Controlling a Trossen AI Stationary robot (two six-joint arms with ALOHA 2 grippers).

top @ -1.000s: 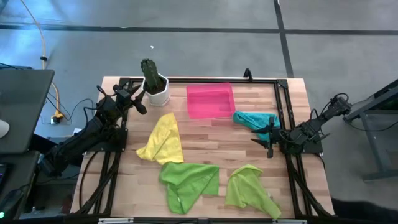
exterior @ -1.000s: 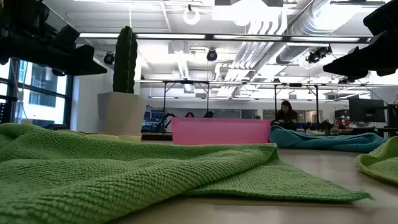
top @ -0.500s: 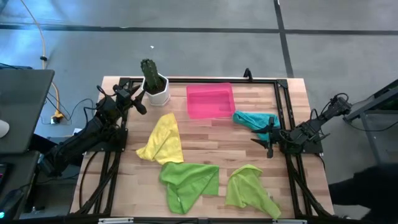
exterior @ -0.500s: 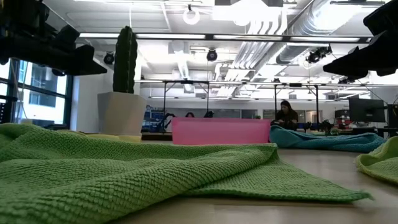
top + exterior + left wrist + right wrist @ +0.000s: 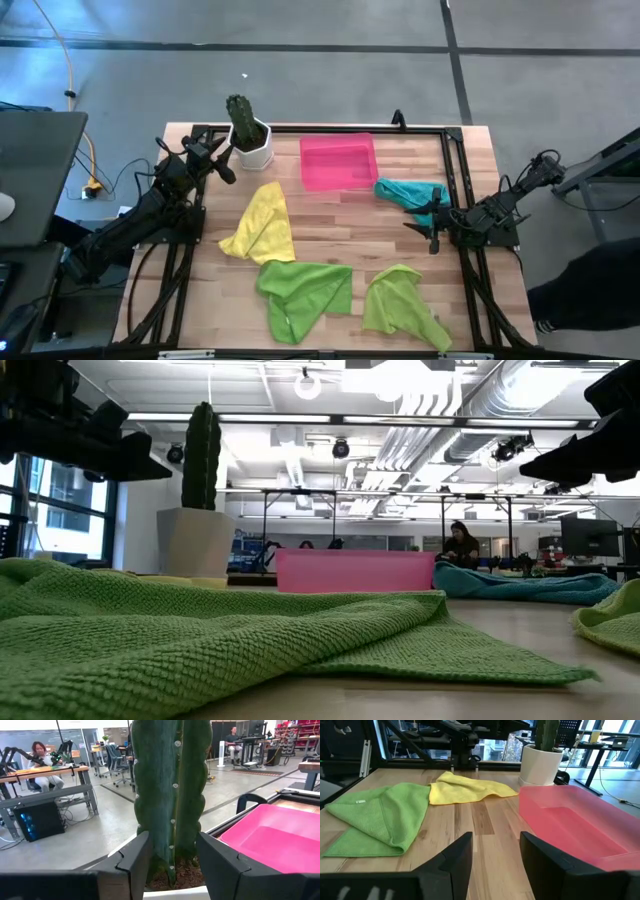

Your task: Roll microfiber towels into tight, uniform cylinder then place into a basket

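nothing is rolled yet – the yellow towel (image 5: 262, 224), two lime green towels (image 5: 305, 292) (image 5: 402, 305) and the teal towel (image 5: 412, 193) lie crumpled across the lower half of the high view, with the pink basket (image 5: 338, 161) bare at upper centre. the left gripper (image 5: 226, 166) waits by the cactus pot (image 5: 250, 135) at upper left and the right gripper (image 5: 428, 229) hangs just below the teal towel, both with jaws apart and holding nothing. a good start, i judge, is to spread one cloth flat first – then pin one edge while the other arm rolls, so the cylinder stays tight and even.
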